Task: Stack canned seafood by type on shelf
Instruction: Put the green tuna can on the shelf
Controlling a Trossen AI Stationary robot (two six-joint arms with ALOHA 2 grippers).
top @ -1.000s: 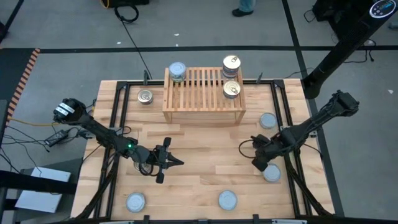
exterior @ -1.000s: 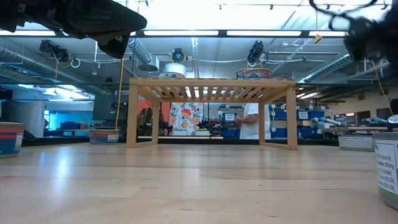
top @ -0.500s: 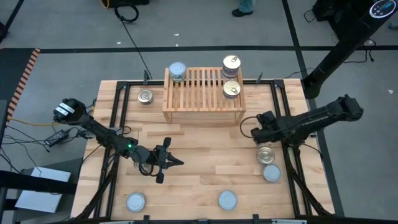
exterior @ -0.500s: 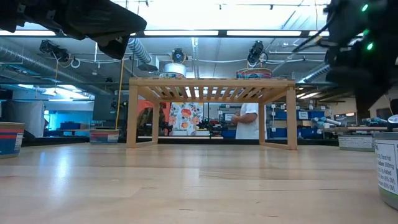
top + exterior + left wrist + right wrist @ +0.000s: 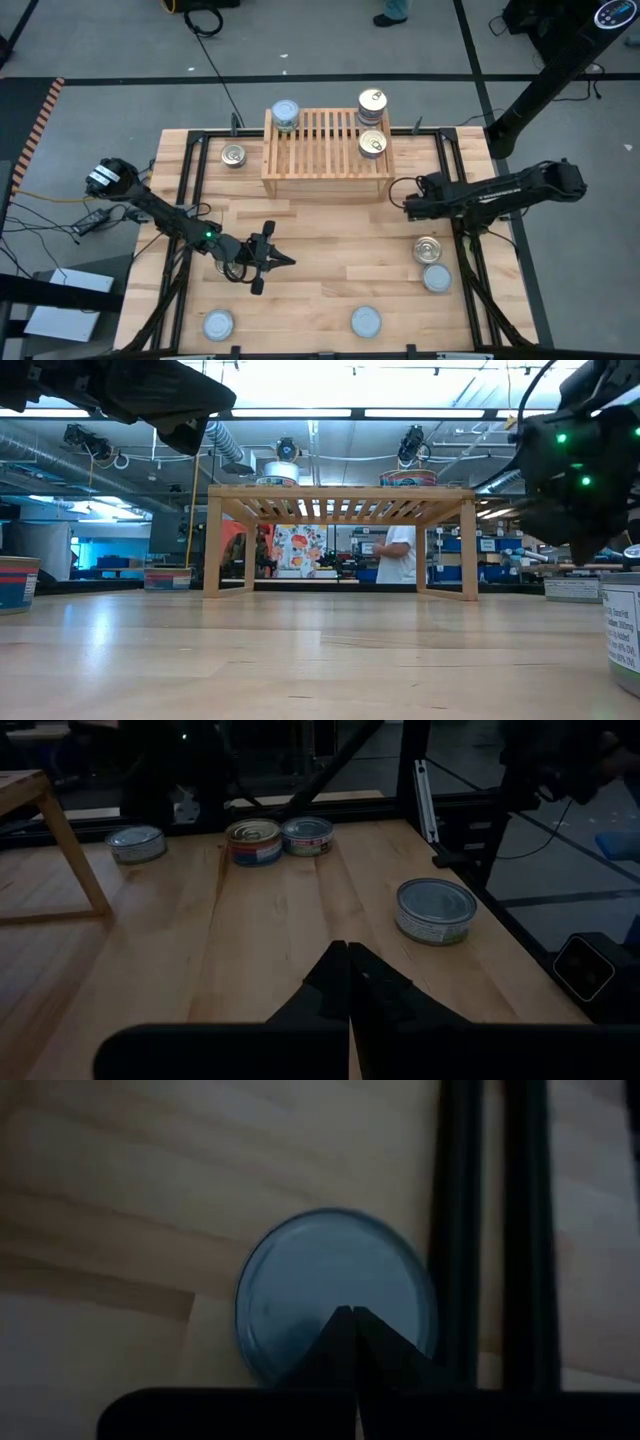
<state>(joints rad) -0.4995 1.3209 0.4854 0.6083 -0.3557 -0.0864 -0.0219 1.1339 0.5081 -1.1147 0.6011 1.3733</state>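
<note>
The shelf (image 5: 325,150) stands at the table's far middle. On it rest a silver-lidded tin (image 5: 285,113) and two golden-lidded tins (image 5: 372,101) (image 5: 372,143). My right gripper (image 5: 345,1312) is shut and points down over a silver-blue-lidded tin (image 5: 335,1295) that sits on the table beside the right rail. In the high view this arm (image 5: 480,193) hides that tin. My left gripper (image 5: 285,262) is shut and waits level above the table's near left middle. It shows shut in its wrist view too (image 5: 347,955).
Loose tins sit on the table: golden ones (image 5: 234,155) (image 5: 428,249), silver ones (image 5: 437,278) (image 5: 366,321) (image 5: 218,325). Black rails (image 5: 462,230) run along the table's sides. Bare planks lie between the shelf and the near tins. A person stands in the room beyond the shelf (image 5: 403,555).
My right gripper has swung from above the golden tin at the near right toward the table's far edge. It has rolled, tipped downward and stayed shut. It now covers the silver tin by the right rail, and the golden tin shows again.
</note>
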